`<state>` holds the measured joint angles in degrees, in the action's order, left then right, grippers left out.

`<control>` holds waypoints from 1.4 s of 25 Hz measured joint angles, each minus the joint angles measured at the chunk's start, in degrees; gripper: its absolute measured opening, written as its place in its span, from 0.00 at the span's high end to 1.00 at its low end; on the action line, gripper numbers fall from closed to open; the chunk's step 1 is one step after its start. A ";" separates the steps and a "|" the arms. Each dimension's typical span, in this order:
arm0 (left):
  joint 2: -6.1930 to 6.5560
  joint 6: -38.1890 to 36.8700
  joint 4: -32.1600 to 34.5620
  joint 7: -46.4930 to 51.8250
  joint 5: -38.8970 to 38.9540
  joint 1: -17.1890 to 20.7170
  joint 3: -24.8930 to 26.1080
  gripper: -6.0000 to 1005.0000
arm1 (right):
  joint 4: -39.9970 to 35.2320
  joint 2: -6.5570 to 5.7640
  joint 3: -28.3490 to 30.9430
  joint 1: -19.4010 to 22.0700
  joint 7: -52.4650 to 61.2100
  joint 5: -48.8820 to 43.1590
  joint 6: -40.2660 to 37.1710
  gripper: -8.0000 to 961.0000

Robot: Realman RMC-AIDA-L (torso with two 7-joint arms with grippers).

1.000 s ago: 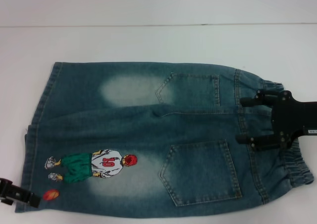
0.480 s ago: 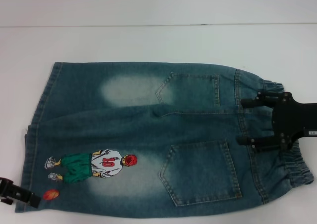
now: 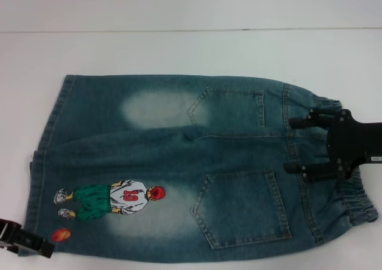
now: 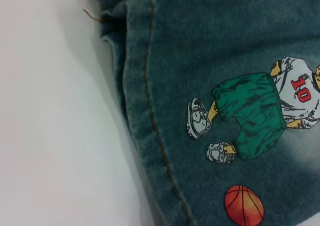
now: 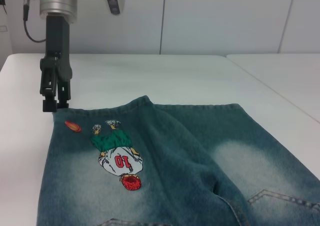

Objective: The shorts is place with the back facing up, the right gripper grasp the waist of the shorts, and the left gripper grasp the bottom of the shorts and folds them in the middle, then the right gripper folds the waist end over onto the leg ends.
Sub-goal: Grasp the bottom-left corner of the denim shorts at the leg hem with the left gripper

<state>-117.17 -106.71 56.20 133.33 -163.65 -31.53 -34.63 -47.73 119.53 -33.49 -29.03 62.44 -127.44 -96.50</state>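
Note:
The blue denim shorts (image 3: 179, 162) lie flat on the white table with both back pockets up. Their elastic waist (image 3: 358, 201) is at the right and the leg hems (image 3: 45, 144) at the left. My right gripper (image 3: 291, 146) is open above the waistband, one finger toward each side of the waist's middle. My left gripper (image 3: 27, 243) is at the near left hem corner, beside a printed basketball (image 3: 61, 235). The right wrist view shows the left gripper (image 5: 55, 105) pointing down just above that corner. The left wrist view shows the hem (image 4: 145, 111) and a printed player (image 4: 255, 111).
White table (image 3: 179, 49) surrounds the shorts, with bare surface beyond them up to the far edge. The shorts' near side lies close to the bottom of the head view. Another white tabletop (image 5: 280, 71) stands off to one side in the right wrist view.
My left gripper has shifted slightly lower and nearer along the hem corner. The right gripper and the shorts have hardly moved.

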 joint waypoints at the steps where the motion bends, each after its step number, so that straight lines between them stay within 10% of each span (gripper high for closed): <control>1: 0.00 0.00 -0.08 0.00 0.00 -0.01 0.00 0.23 | -0.01 0.00 0.00 0.00 -0.01 0.00 0.00 0.06; 26: -0.67 1.54 -1.51 -0.13 0.03 -0.69 -2.77 0.26 | 0.16 0.00 0.64 0.39 -0.64 0.14 0.61 0.06; 35: -1.51 1.75 0.79 1.36 0.00 -0.55 -2.76 0.75 | 0.09 0.00 0.71 0.59 -1.01 0.69 0.63 0.06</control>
<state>-118.69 -104.97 56.99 134.68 -163.65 -32.07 -37.39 -47.64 119.53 -32.78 -28.44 61.43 -126.75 -95.88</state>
